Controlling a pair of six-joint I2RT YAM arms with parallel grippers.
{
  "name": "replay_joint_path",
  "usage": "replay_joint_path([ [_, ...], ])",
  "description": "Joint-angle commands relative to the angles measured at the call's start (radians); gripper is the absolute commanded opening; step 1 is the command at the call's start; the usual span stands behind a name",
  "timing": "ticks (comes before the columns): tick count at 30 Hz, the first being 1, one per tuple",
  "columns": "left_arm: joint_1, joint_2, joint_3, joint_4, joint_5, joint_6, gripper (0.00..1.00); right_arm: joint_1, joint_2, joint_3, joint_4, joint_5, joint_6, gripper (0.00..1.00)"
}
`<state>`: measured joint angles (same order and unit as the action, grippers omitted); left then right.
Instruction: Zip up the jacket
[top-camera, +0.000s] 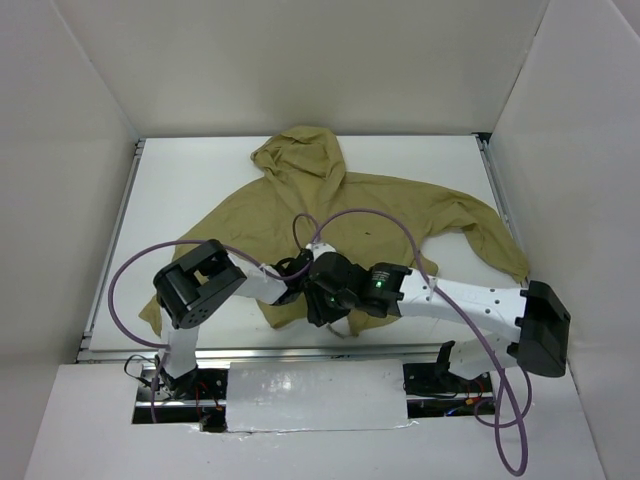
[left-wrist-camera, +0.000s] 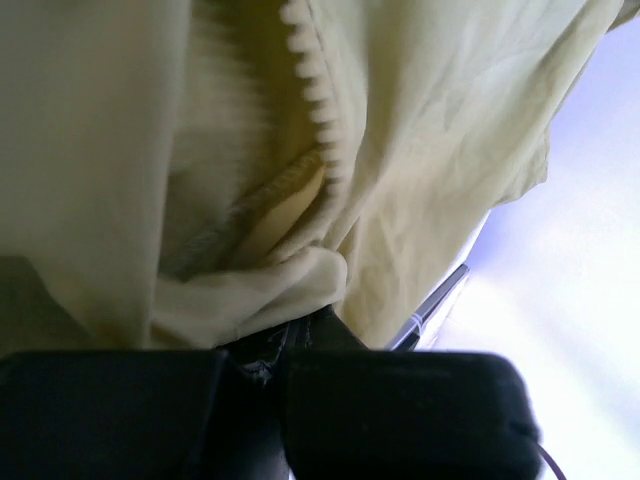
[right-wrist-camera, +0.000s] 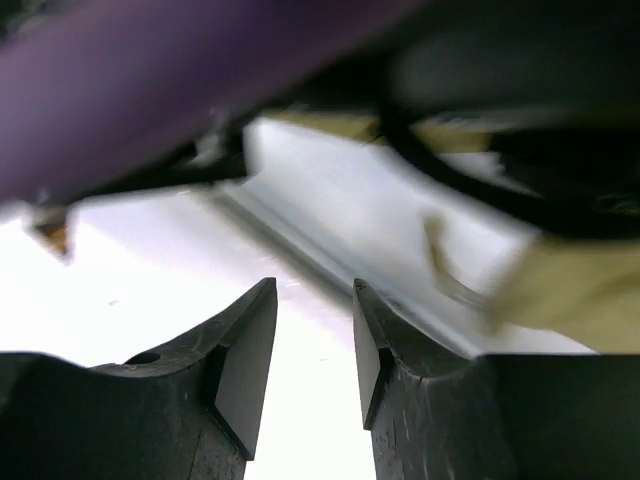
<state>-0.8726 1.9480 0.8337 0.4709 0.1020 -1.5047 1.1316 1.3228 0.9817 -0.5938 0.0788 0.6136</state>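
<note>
The olive-tan jacket (top-camera: 340, 215) lies spread on the white table, hood toward the back. Both grippers meet at the middle of its bottom hem. My left gripper (top-camera: 296, 278) is shut on a fold of the jacket (left-wrist-camera: 250, 290) right at its dark fingertips (left-wrist-camera: 300, 335). The zipper teeth (left-wrist-camera: 315, 100) run up from that fold. My right gripper (top-camera: 322, 296) sits just in front of the left one, over the hem. In the right wrist view it (right-wrist-camera: 315, 288) stands open with only bright table in the gap. A bit of jacket fabric (right-wrist-camera: 575, 290) shows to its right.
A purple cable (top-camera: 385, 215) loops over the jacket from the right arm, and another (top-camera: 125, 270) arcs left of the left arm. The table's metal front rail (top-camera: 300, 352) runs just below the hem. White walls close in the table on three sides.
</note>
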Motion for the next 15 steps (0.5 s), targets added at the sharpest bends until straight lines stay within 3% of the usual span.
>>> replay_joint_path([
  [1,0.044,0.091,-0.117,-0.373,-0.163,0.087,0.0,0.023,-0.058,0.022,0.106,-0.134,0.035,0.45],
  [4,0.079,0.085,-0.143,-0.344,-0.154,0.1,0.0,0.022,-0.14,-0.018,0.193,-0.221,0.064,0.47],
  [8,0.09,0.033,-0.174,-0.356,-0.177,0.107,0.0,0.017,-0.224,-0.06,0.123,-0.024,0.101,0.49],
  [15,0.098,-0.171,-0.206,-0.43,-0.3,0.15,0.0,-0.056,-0.267,-0.245,0.066,0.093,0.13,0.52],
])
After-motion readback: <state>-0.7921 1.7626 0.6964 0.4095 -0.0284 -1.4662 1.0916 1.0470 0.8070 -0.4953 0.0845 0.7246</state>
